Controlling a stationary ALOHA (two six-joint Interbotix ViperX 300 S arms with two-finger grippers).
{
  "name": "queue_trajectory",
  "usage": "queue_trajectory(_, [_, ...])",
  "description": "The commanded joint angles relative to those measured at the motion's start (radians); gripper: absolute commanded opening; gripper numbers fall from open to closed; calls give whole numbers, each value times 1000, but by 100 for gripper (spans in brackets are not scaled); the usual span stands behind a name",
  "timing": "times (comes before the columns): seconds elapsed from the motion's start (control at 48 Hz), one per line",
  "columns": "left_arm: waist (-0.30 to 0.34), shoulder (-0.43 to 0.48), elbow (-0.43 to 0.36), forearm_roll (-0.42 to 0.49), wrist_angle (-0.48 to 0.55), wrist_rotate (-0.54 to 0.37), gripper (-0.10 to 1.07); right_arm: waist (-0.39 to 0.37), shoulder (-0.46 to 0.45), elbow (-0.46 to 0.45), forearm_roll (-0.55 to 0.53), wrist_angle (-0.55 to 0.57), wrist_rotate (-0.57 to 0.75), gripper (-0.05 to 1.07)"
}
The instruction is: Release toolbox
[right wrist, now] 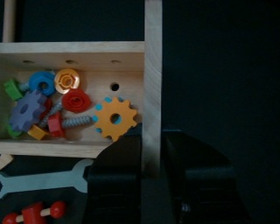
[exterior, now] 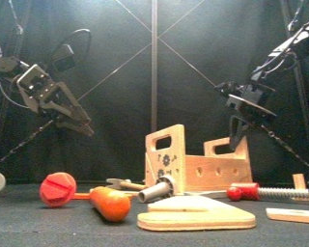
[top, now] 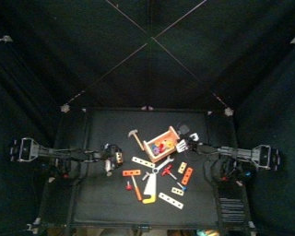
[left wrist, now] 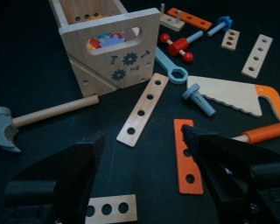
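Seemingly unfinished: the right gripper (exterior: 238, 118) hangs at the toolbox's (exterior: 196, 164) rim, its part-open jaws straddling the wall, while the left gripper (exterior: 61, 101) hovers open, well apart.

Scattered toy tools (top: 157, 180) crowd the toolbox (top: 170, 140); the table's (top: 100, 124) back seems clear.

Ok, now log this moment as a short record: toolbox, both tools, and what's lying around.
Toolbox: toolbox upright on the table, coloured gears inside
Right tool: right tool at the toolbox's end wall; grip cannot be told
Left tool: left tool open, empty, above the loose pieces, apart from the toolbox
Loose pieces: hammer, saw, perforated strips
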Motion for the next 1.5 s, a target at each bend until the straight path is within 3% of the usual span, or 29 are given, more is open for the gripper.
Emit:
queue_trajectory(0.0, [-2, -15, -8, -2, -3, 0, 103, 0, 0, -17, 9, -18, 3, 42])
queue_trajectory(0.292, [-2, -115, 23, -2, 5, 0, 103, 11, 43, -41, 92, -25, 3, 42])
queue_trajectory(0.708, [-2, -209, 83, -37, 6, 0, 103, 101, 66, -58, 229, -25, 3, 42])
queue_trajectory(0.958, [-3, -209, 83, -37, 6, 0, 103, 158, 114, -112, 235, -25, 3, 42])
queue_trajectory(1.479, [-6, -187, 77, -37, 23, -2, 103, 146, 219, -202, 149, -23, 2, 42])
